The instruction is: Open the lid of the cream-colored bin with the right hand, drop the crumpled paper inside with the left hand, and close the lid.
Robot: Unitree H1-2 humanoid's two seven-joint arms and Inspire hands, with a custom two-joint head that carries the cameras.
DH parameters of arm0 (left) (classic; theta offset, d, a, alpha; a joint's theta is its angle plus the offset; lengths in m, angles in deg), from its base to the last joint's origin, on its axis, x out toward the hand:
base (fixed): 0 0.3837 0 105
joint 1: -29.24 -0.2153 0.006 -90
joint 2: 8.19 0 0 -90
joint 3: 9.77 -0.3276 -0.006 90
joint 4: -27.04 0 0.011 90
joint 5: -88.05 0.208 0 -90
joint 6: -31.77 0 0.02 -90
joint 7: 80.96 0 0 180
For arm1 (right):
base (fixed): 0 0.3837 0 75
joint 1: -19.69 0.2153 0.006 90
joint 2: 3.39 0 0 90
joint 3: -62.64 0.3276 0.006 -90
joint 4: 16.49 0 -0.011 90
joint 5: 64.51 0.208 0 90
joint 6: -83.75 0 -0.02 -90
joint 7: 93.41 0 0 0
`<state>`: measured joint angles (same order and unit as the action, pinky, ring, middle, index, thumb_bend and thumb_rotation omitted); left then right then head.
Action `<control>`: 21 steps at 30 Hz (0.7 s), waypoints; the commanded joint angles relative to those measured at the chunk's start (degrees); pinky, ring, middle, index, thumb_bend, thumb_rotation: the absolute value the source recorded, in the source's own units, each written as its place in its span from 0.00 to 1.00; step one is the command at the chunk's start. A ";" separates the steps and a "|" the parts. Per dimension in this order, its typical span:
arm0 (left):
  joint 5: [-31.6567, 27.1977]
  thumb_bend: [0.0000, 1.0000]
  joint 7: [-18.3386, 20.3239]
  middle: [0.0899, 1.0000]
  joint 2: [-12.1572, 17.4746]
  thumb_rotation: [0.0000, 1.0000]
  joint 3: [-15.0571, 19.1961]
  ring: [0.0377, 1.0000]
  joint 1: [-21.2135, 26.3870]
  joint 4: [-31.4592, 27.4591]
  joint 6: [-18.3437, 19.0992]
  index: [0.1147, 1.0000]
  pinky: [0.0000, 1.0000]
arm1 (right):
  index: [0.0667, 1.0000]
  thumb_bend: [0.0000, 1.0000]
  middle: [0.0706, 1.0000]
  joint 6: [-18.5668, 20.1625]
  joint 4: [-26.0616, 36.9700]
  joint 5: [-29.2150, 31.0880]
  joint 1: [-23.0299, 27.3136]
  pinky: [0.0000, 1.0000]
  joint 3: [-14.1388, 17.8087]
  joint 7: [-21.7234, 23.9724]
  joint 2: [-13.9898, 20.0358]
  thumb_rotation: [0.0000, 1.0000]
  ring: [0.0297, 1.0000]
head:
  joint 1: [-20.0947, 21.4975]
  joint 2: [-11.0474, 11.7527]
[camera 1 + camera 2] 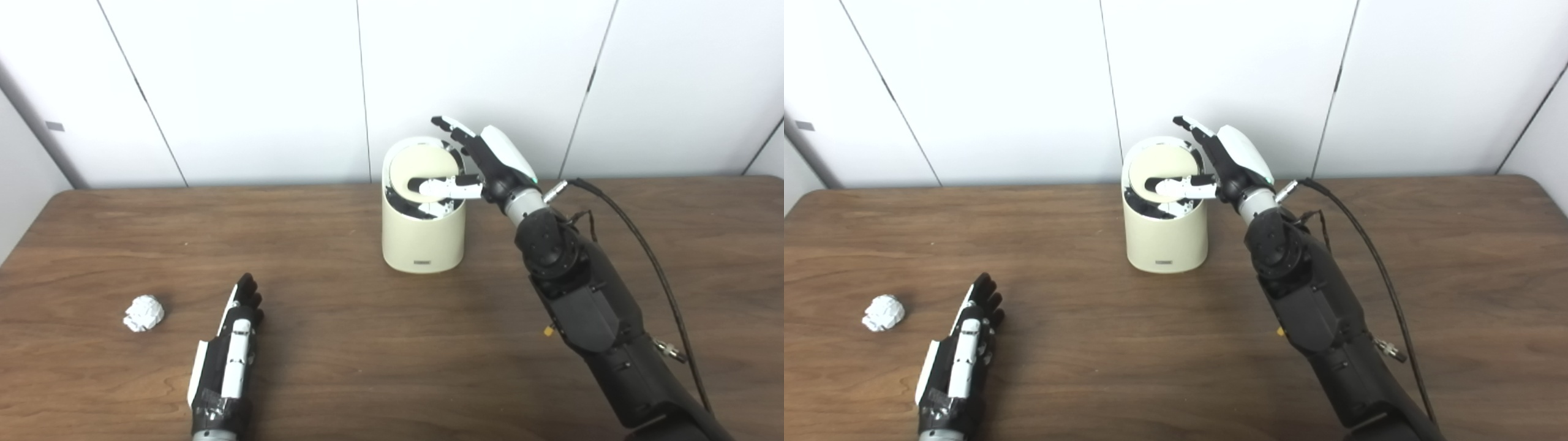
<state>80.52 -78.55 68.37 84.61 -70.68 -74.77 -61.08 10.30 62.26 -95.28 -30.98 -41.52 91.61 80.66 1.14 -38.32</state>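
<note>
Left hand (228,355) hovers level above the tabletop's front edge, fingers together and empty. Crumpled paper (144,313), beside it toward the left edge, is probably light and soft: pinch its bulk. Right hand (484,160), fingers spread, tilts the bin's (422,239) lid (422,168).

Right hand (484,162) raised at 1 o'clock, fingers spread; left hand (233,349) flat at 8 o'clock, fingers extended.
</note>
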 commanded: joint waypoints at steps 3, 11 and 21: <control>-0.32 0.31 0.23 1.00 -0.18 0.88 -0.45 1.00 -0.73 -1.09 -0.09 1.00 1.00 | 0.90 0.64 0.92 -1.01 1.16 -1.28 3.29 0.85 0.23 -1.37 0.91 0.38 0.91 | 0.15 -0.24; -0.20 0.31 0.12 1.00 -0.18 0.88 -0.40 1.00 -0.69 -1.26 -0.09 1.00 1.00 | 0.90 0.64 0.92 -1.17 0.98 -2.30 3.06 0.85 -0.15 -1.00 1.77 0.36 0.92 | 0.12 -0.53; -0.28 0.33 0.02 1.00 -0.25 0.87 -0.34 1.00 -0.83 -1.88 0.28 1.00 1.00 | 0.90 0.64 0.92 -0.14 1.92 -3.05 2.42 0.85 -0.50 -0.92 2.59 0.34 0.92 | 0.12 -0.81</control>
<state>80.55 -78.59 68.35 84.58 -70.80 -75.17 -60.61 10.04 62.83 -96.94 -30.65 -42.30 91.58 82.30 1.23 -39.11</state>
